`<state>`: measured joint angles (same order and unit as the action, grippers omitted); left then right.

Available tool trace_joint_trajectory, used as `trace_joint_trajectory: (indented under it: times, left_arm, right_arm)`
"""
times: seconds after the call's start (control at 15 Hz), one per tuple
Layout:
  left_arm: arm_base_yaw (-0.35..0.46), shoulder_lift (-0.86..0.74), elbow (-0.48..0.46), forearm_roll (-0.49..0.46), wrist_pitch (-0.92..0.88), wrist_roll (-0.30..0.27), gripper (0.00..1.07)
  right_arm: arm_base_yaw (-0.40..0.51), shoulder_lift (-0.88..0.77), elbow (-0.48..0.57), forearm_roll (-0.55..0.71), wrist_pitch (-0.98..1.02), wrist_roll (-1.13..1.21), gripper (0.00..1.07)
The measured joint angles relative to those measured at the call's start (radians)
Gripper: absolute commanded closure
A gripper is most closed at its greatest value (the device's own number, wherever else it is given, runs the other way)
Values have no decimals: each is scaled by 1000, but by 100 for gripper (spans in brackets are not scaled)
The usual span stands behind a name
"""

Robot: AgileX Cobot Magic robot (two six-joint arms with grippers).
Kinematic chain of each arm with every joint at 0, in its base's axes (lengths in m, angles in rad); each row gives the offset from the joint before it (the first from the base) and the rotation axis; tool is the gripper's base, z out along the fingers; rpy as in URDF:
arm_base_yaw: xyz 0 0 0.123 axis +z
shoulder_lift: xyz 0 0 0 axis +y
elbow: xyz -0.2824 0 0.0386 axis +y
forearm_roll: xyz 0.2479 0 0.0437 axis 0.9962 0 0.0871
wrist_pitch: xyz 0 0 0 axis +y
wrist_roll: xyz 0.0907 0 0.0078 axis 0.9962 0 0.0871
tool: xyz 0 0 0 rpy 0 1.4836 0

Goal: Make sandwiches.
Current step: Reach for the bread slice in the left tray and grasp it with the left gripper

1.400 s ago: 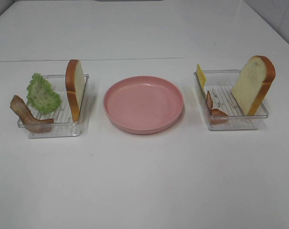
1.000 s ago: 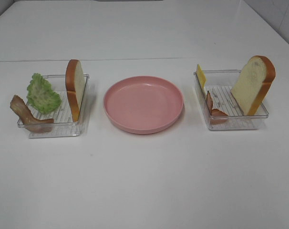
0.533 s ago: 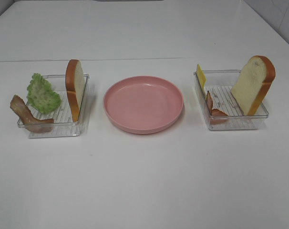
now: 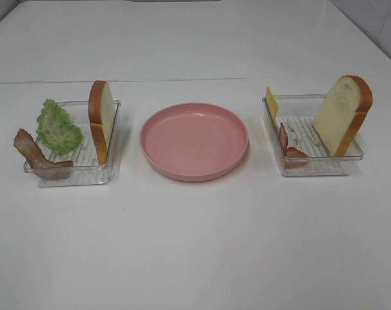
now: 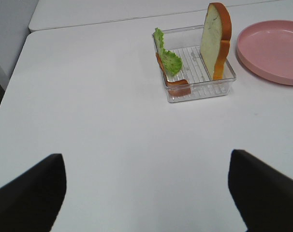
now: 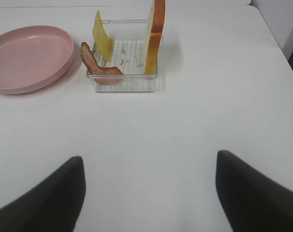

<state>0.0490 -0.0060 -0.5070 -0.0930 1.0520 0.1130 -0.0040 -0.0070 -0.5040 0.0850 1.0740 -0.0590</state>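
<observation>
Bread slice (image 4: 100,128) stands at nine o'clock of your plate (image 4: 194,174); left end effector (image 5: 146,157) and right end effector (image 6: 149,158) spread wide, probably empty.

Sandwich parts unstacked. In left tray (image 4: 73,179): left bread slice (image 4: 101,129) upright on edge, ruffled green lettuce (image 4: 57,127), left bacon strip (image 4: 35,155) leaning. In right tray (image 4: 318,169): right bread slice (image 4: 342,115) tilted, yellow cheese (image 4: 271,102), right bacon strip (image 4: 287,145).

A: Any text, label, brand or number to read here?
B: None. The bread (image 4: 342,115), plate (image 4: 194,137) and table (image 4: 195,248) show no writing in any view.
</observation>
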Motion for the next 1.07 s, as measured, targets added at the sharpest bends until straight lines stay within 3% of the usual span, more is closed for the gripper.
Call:
trace_joint_trajectory:
  times: [0.73, 1.07]
  left_arm:
    - [0, 1, -21, -4, -30, -1, 21]
    - [0, 191, -124, -72, -187, -10, 21]
  right_arm:
    - [0, 0, 0, 0, 0, 0, 36]
    - [0, 0, 0, 0, 0, 0, 36]
